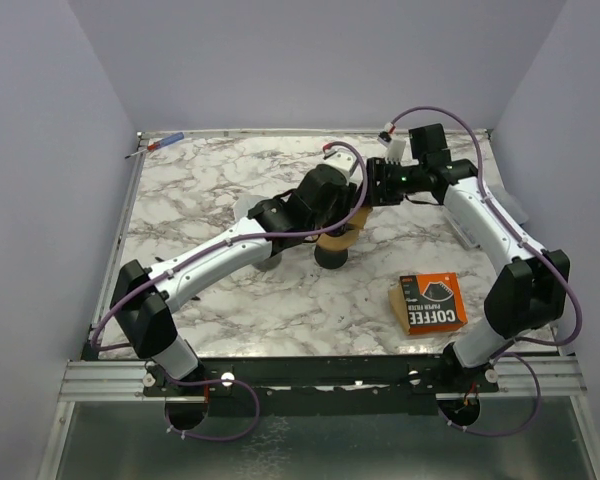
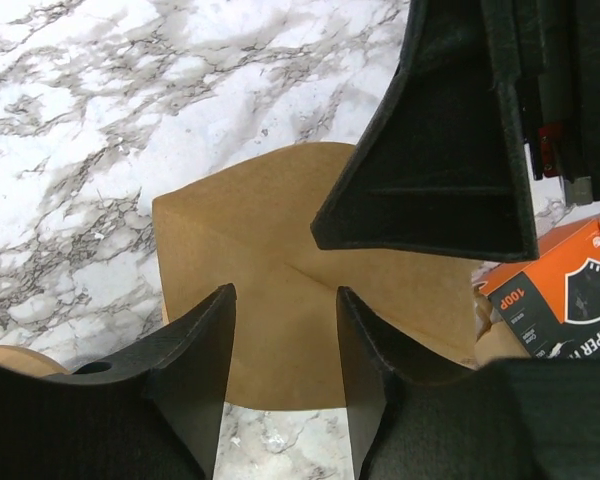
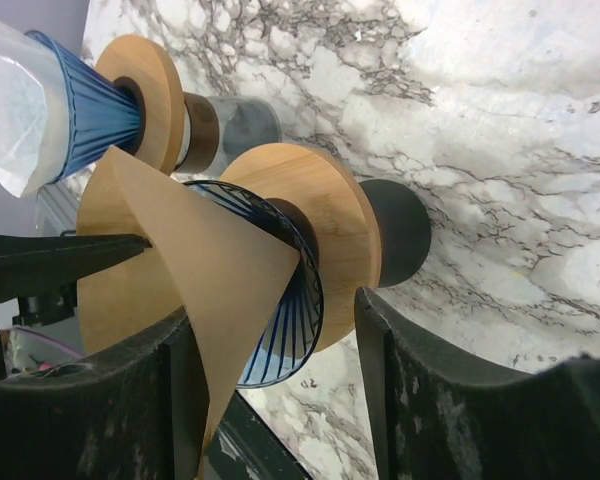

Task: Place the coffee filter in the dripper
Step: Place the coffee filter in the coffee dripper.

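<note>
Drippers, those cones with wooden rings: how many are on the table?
2. In the right wrist view, the nearer dripper has the brown filter at its mouth; the farther dripper, behind it, holds a white filter. Others may be hidden.

Left arm [image 1: 215,255] and right arm [image 1: 485,220] crowd the dripper [image 3: 325,240] — tight there; coffee box [image 1: 430,302] blocks front-rt; bench [image 1: 200,185] back-left open.

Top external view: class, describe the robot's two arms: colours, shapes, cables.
Both the left arm and right arm have white links, bulky black joints and purple cables looping alongside. Each end effector is black with two wedge-shaped fingers.
</note>
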Motion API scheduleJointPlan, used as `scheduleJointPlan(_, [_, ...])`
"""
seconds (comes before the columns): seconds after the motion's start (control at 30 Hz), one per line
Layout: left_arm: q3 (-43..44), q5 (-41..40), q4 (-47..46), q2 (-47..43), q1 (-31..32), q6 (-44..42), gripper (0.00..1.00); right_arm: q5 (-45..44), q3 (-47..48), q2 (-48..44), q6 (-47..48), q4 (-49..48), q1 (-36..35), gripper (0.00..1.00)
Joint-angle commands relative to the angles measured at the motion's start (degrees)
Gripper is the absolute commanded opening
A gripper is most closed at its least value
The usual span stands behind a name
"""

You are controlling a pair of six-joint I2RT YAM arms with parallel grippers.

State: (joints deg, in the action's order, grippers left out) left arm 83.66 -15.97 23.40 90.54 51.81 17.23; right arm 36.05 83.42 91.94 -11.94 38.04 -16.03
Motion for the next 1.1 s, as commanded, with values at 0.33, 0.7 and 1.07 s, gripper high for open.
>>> scheduleJointPlan(0.33, [-1.7,-2.9,1.5,0.1,-0.1,-0.4,0.37,9.3,-3.0,2.4,0.2,-3.8,-0.1,0.53])
scheduleJointPlan(0.7, [-2.6,-5.0,2.9,-0.4,-0.2,-1.2,0.36,12.0,-4.2,3.4,-0.8,-5.6,-0.1,0.44])
scheduleJointPlan(1.07, [-1.9,-4.3,2.8,2.1,-0.2,-1.4,0.34,7.6,-4.5,4.3,0.0,-5.6,-0.1,0.45])
